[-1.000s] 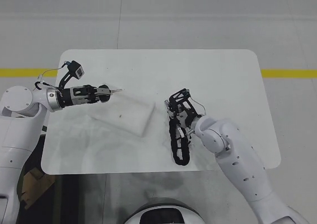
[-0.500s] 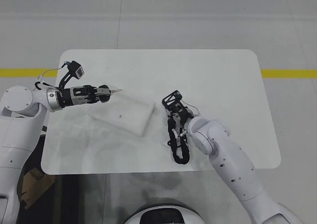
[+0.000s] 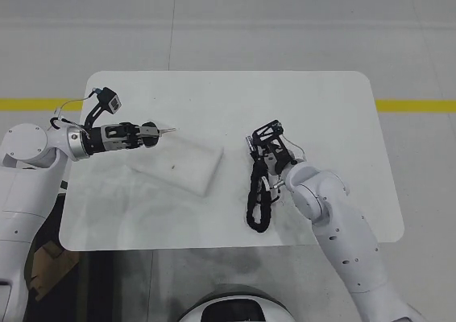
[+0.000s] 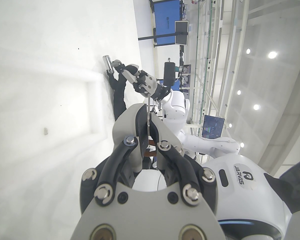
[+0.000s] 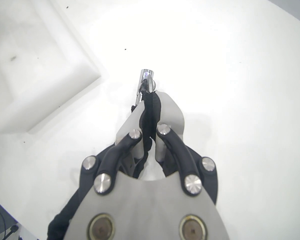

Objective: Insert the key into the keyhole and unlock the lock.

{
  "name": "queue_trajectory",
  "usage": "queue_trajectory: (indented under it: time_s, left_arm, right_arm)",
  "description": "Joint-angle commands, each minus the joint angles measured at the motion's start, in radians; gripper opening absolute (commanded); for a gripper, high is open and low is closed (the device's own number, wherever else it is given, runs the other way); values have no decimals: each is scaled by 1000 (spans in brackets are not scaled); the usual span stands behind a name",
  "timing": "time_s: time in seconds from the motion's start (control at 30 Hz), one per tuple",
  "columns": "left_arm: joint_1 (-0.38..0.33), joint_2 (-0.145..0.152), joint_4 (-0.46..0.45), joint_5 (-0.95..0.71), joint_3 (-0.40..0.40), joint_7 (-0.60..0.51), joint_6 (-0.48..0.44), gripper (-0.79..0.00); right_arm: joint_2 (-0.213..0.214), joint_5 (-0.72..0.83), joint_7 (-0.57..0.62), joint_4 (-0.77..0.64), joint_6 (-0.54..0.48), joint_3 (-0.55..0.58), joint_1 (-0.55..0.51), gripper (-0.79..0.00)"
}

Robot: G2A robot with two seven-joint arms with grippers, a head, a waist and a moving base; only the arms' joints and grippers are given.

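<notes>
**Key in left gripper, lock in right, the two apart and not yet mated**

Top view: the left gripper [image 3: 155,131] is clamped on the key [image 3: 166,130]. A thin silvery blade sticks out past the fingertips, over the far-left corner of the white foam block [image 3: 186,163], pointing toward the other arm. The right gripper [image 3: 258,163] sits just off the block's opposite end, closed on the lock [image 3: 255,211]. The lock is a black cable type, and the cable runs from the fingers toward the near edge of the table [image 3: 317,105]. Key and lock are well apart, with the block lying between the two grippers.

Left wrist view: the key is seen edge-on, a narrow metal strip pinched between the pads, with a short length proud of the tips. The jaws are tight on it with no visible gap. Far beyond it the right gripper holds the lock, and the lock head [image 4: 107,63], a small shiny cylinder, projects past its fingers. The black cable trails away along the table. The foam block has a shallow rectangular recess with a raised border.

Right wrist view: the fingers are closed on the black sleeved cable directly behind the lock head. The head is a polished silver barrel with a round silver stud beside it, and it sticks out past the fingertips. It sits over bare table, near a corner of the foam block and not touching it. I cannot make out the keyhole itself.
</notes>
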Motion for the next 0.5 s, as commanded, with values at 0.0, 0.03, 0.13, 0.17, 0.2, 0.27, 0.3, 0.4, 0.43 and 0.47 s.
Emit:
queue_trajectory:
  time_s: [0.0,0.03,0.13,0.17,0.2,0.27,0.3,0.4,0.43,0.47]
  left_arm:
    - [0,0,0,0,0,0,0,-785]
    - [0,0,0,0,0,0,0,-785]
    - [0,0,0,0,0,0,0,-785]
    - [0,0,0,0,0,0,0,-785]
    - [0,0,0,0,0,0,0,-785]
    - [0,0,0,0,0,0,0,-785]
    - [0,0,0,0,0,0,0,-785]
    - [0,0,0,0,0,0,0,-785]
    - [0,0,0,0,0,0,0,-785]
    - [0,0,0,0,0,0,0,-785]
  right_arm:
    - [2,-20,5,-29,-15,21,-23,-785]
    - [3,-33,5,-45,-23,23,-35,-785]
    - [2,-90,12,-78,-42,-2,-77,-785]
    - [1,-113,14,-85,-40,-16,-87,-785]
    - [-2,-140,5,-91,-36,-33,-96,-785]
    - [-6,-187,-2,-87,-33,-69,-114,-785]
    - [-9,-206,-3,-84,-32,-86,-120,-785]
    - [-17,-244,7,-67,-38,-123,-132,-785]
    - [-20,-239,16,-65,-42,-129,-136,-634]
    - [-23,-228,25,-69,-52,-132,-140,-573]
